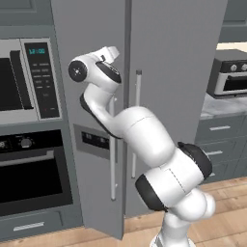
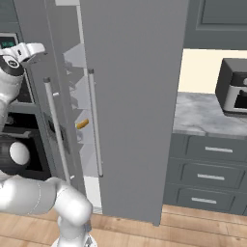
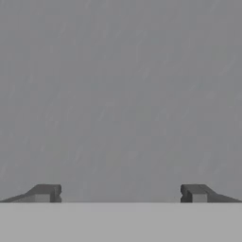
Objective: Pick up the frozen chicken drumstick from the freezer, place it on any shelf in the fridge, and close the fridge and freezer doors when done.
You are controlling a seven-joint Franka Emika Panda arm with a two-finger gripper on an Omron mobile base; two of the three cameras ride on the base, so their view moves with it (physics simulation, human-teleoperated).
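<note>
While fingers [image 3: 47, 193] spread empty at door [image 3: 121, 94] | drumstick [image 2: 82, 124] inside, apart

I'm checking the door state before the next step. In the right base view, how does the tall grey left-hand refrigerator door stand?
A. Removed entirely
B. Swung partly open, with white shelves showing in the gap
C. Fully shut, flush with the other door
B: the tall grey left-hand refrigerator door is angled outward, and the white interior shelves show in the gap beside the right door.
</note>
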